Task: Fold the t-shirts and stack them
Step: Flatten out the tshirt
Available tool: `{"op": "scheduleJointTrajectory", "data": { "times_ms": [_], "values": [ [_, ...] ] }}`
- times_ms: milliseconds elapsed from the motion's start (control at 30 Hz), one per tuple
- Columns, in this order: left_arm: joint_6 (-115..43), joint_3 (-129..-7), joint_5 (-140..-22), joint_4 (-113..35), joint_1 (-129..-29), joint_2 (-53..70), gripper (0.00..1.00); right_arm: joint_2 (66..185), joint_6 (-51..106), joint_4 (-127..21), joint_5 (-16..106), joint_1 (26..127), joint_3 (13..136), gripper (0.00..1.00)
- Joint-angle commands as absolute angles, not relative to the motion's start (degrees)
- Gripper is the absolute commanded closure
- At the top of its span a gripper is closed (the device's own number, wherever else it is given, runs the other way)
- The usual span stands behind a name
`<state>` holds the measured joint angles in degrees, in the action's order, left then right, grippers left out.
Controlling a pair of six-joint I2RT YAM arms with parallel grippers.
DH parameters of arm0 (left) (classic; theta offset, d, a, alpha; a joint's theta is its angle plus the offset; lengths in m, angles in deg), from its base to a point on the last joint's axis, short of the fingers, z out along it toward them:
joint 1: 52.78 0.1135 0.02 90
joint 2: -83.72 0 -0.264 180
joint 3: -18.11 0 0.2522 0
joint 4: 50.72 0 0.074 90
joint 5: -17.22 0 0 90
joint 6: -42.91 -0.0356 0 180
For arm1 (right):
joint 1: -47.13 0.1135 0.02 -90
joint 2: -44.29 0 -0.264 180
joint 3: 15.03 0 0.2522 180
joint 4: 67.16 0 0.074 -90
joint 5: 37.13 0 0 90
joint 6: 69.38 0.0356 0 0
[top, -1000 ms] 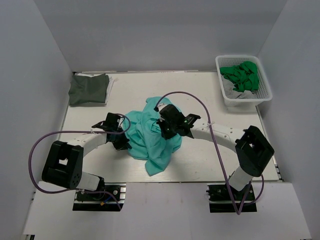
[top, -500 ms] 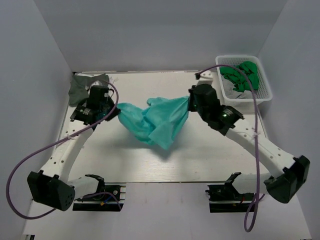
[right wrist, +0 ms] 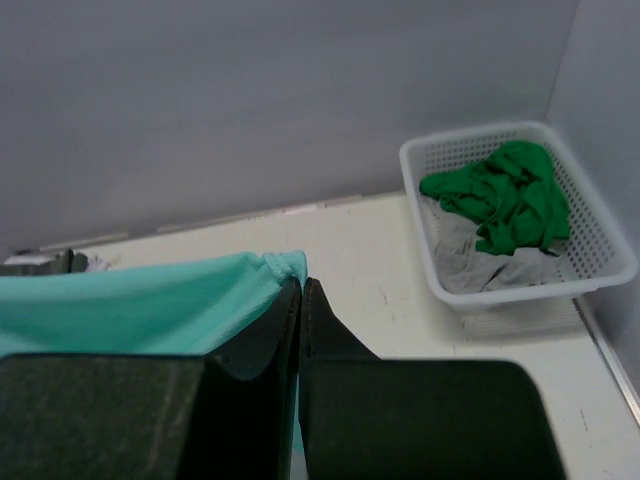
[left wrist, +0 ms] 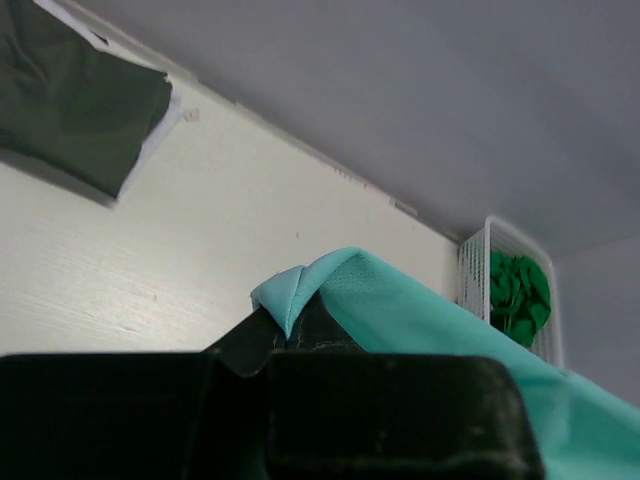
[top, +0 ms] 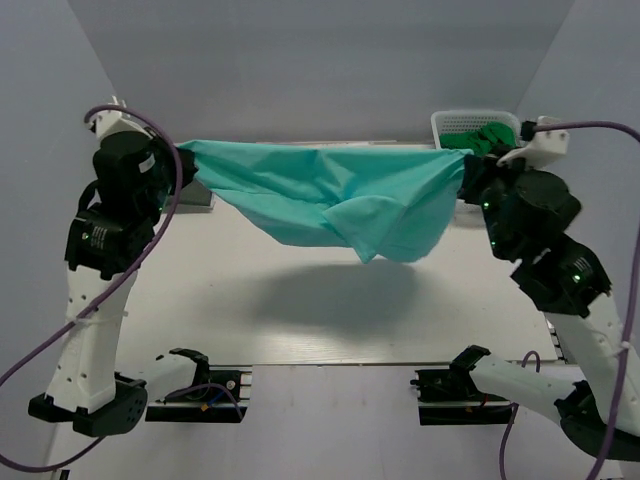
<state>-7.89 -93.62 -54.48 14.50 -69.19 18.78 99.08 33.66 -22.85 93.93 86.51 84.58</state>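
Observation:
A teal t-shirt (top: 330, 195) hangs stretched in the air between both arms, high above the table, sagging in the middle. My left gripper (top: 183, 155) is shut on its left corner, which shows in the left wrist view (left wrist: 300, 290). My right gripper (top: 466, 165) is shut on its right corner, which shows in the right wrist view (right wrist: 280, 268). A folded dark green t-shirt (left wrist: 70, 110) lies at the table's back left, partly hidden by my left arm in the top view.
A white basket (top: 452, 123) at the back right holds a crumpled bright green shirt (right wrist: 500, 195) and a grey one (right wrist: 470, 262). The shirt's shadow falls on the white table (top: 300, 300) below. Grey walls close in on three sides.
Both arms have risen and spread apart, lifting the teal shirt off the table from a bunched heap to a wide stretched span.

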Motion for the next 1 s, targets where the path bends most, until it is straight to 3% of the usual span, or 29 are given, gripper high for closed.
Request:
{"op": "scheduleJointTrajectory", "data": {
  "times_ms": [0,133,300,500,600,633,667,700,767,800,867,900,967],
  "values": [
    [-9.30,-98.82,-47.48,18.14,-68.43,22.19,1.00,96.94,30.21,-21.85,99.53,86.51,87.94,1.00],
    [-7.90,-101.02,-41.43,21.91,-68.43,22.29,1.00,94.31,30.20,-21.14,101.21,86.51,87.95,1.00],
    [-7.89,-98.06,-42.90,22.28,-68.43,16.51,1.00,96.76,31.08,-20.35,99.18,86.33,84.88,1.00],
    [-7.36,-90.58,-42.90,18.95,-67.37,1.66,1.00,110.81,35.82,-22.36,93.49,82.74,75.74,1.00],
    [-6.40,-90.65,-43.69,18.23,-65.09,-9.55,1.00,121.17,36.62,-24.99,80.76,78.96,73.01,1.00],
    [-6.40,-91.70,-44.48,19.10,-64.30,-12.92,0.88,123.28,35.23,-26.57,74.81,76.86,72.65,1.00],
    [-6.39,-93.28,-45.62,20.24,-63.69,-16.35,0.46,129.92,36.52,-26.94,72.84,76.49,73.35,0.97],
    [-6.39,-97.99,-46.58,21.99,-62.81,-19.69,0.28,132.25,36.79,-26.85,69.95,75.62,74.05,0.89],
    [-6.39,-103.64,-47.82,28.67,-62.80,-28.49,0.08,138.66,37.41,-24.06,67.73,74.29,78.88,0.74],
    [-6.39,-107.23,-47.82,30.00,-62.80,-29.90,0.07,139.47,37.67,-23.35,65.02,73.68,79.76,0.61],
    [-8.05,-106.57,-47.82,28.88,-64.11,-29.66,0.01,140.01,37.76,-22.90,63.77,73.06,80.56,0.46],
    [-9.28,-105.26,-48.96,27.48,-64.73,-28.44,0.01,139.22,38.20,-23.25,61.76,72.54,80.21,0.15],
    [-13.94,-101.58,-56.85,20.66,-64.73,-24.75,0.01,137.55,39.60,-22.90,62.01,71.92,78.11,0.10]
  ]
}}
